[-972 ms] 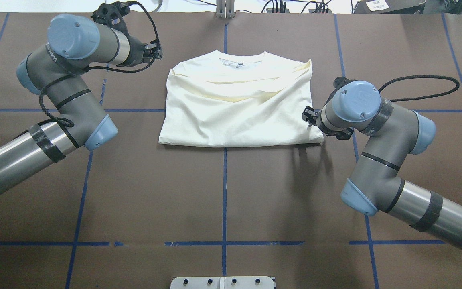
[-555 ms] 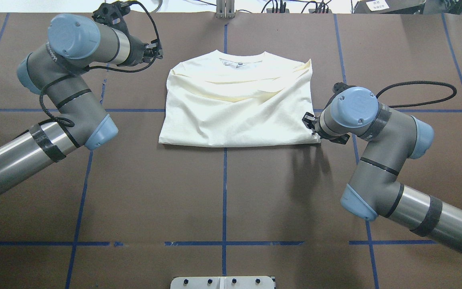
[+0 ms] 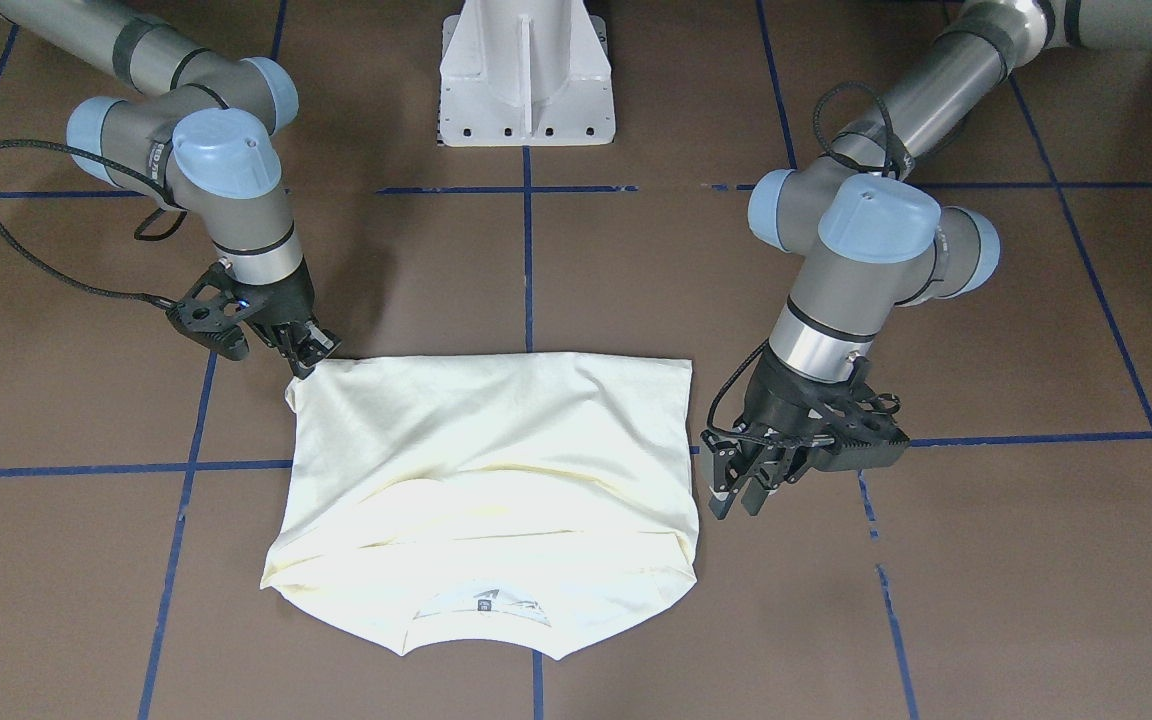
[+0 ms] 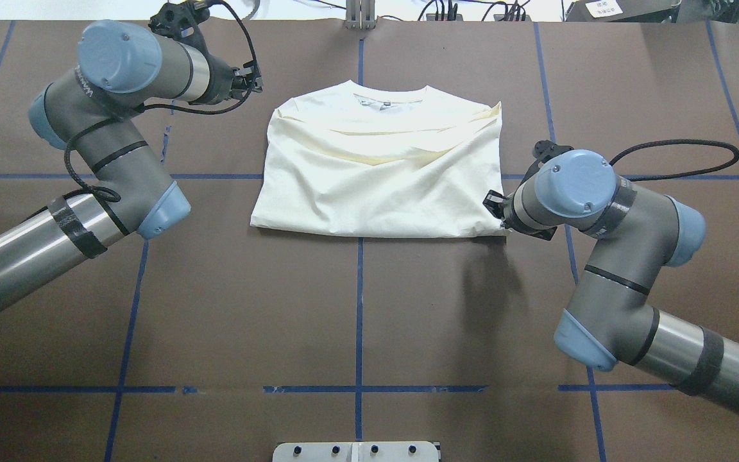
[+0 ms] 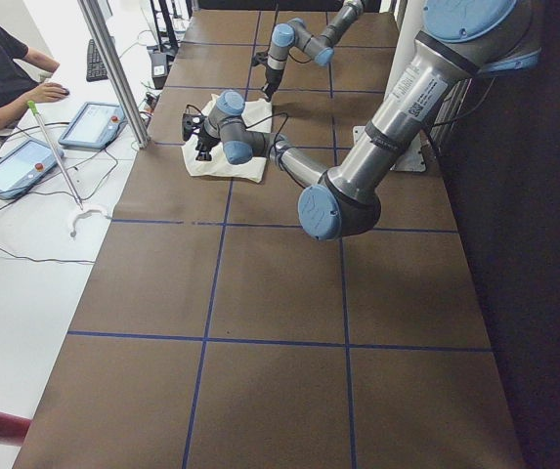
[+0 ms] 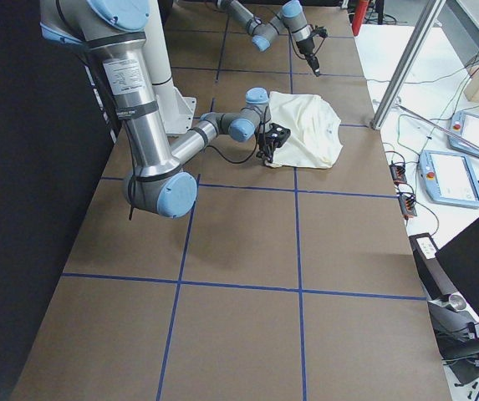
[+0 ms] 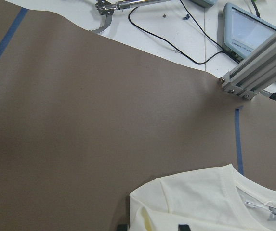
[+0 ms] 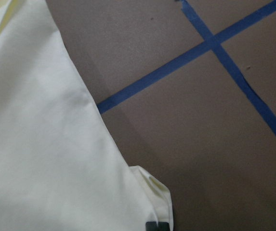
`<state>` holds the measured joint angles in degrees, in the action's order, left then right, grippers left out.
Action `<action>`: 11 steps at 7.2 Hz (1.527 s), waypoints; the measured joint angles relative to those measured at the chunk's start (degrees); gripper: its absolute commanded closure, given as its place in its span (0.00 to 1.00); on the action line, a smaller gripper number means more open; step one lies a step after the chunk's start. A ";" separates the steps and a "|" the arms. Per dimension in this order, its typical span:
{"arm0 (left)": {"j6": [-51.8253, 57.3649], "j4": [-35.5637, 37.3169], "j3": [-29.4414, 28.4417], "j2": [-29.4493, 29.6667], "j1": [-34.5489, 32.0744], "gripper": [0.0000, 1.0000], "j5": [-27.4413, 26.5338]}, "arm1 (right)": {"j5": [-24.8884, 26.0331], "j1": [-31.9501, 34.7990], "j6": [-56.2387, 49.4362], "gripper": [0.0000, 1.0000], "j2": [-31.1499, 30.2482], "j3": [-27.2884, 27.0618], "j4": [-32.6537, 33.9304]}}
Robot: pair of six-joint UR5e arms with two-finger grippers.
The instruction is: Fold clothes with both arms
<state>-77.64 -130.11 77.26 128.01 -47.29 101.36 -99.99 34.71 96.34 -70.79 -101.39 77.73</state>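
- The T-shirt (image 4: 376,179) lies partly folded at the centre of the overhead view, collar toward the top.
- The right gripper (image 3: 308,358) is pinched on the lower-right hem corner.
- The left gripper (image 3: 736,503) hovers with fingers apart beside the upper-left shoulder.
- Next, the left gripper probably needs to take hold of the lower-left hem corner.

Bright, even light from above; the shirt (image 4: 376,173) nearly washes out. Soft shadows lie on the table (image 4: 356,308), and the right wrist view seems slightly blurred.

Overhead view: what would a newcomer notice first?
A cream T-shirt lies folded mid-table, collar away from the robot. The right gripper seems pinched on its near right corner, while the left gripper hangs open beside the far left shoulder, not touching it.
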 measured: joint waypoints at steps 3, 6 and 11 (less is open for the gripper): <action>-0.13 0.03 1.65 -0.18 0.00 0.54 0.30 | -5.19 -3.41 1.97 1.00 -12.20 -21.37 0.79; -0.96 0.03 6.33 -1.25 0.28 0.54 4.26 | -4.05 -23.50 11.89 0.00 -18.52 -33.49 0.95; -18.38 0.01 12.78 -7.72 9.86 0.38 15.43 | 2.72 -18.45 12.51 0.00 -16.69 -30.95 0.94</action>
<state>-96.02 -130.10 90.04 120.29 -37.43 116.79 -97.27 16.25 108.85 -87.48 -132.33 78.67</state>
